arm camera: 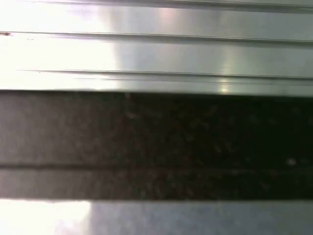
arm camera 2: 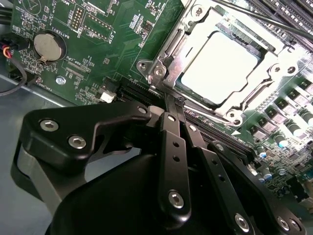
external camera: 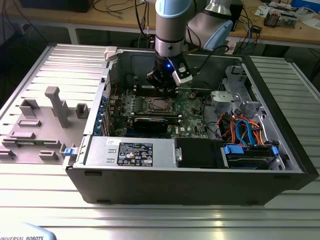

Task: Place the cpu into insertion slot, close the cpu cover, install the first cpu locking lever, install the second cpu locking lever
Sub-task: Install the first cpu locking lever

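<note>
— So where is the cpu [arm camera 2: 219, 66] sitting?

— Already in the insertion slot [arm camera 2: 195, 36]. In the second wrist view its bright metal top lies flat inside the socket, and the cpu cover [arm camera 2: 247, 95] is down around it, the silver frame bordering the chip on all sides with the top showing through the cut-out.

— And the levers?

— A thin metal locking lever [arm camera 2: 168, 93] runs along the near edge of the socket frame, right at the gripper's tips. Whether it is latched I cannot tell.

— What about the gripper [arm camera 2: 172, 105]?

— Its two black fingers [arm camera 2: 172, 147] are drawn together to a narrow gap, with the tips at that near corner of the socket. They seem to touch or pinch the lever's wire, but I cannot say for sure that anything is held.

— Where is all this in the wider scene?

— In the exterior view the arm [external camera: 172, 25] reaches straight down into the open computer case [external camera: 200, 185], the gripper [external camera: 161, 90] just above the socket [external camera: 161, 105] on the green motherboard [external camera: 192, 112]. Nearer, below the socket, lies a long black graphics card [external camera: 150, 122]. On the exterior view's right are blue and orange cables [external camera: 242, 131]; at the near wall sits the silver power supply [external camera: 130, 150]. The case rests on a ribbed metal table [external camera: 150, 217], with grey plastic fixtures [external camera: 55, 112] on the exterior view's left.

— And the round thing on the board?

— A coin battery [arm camera 2: 49, 46], well apart from the socket.
</note>
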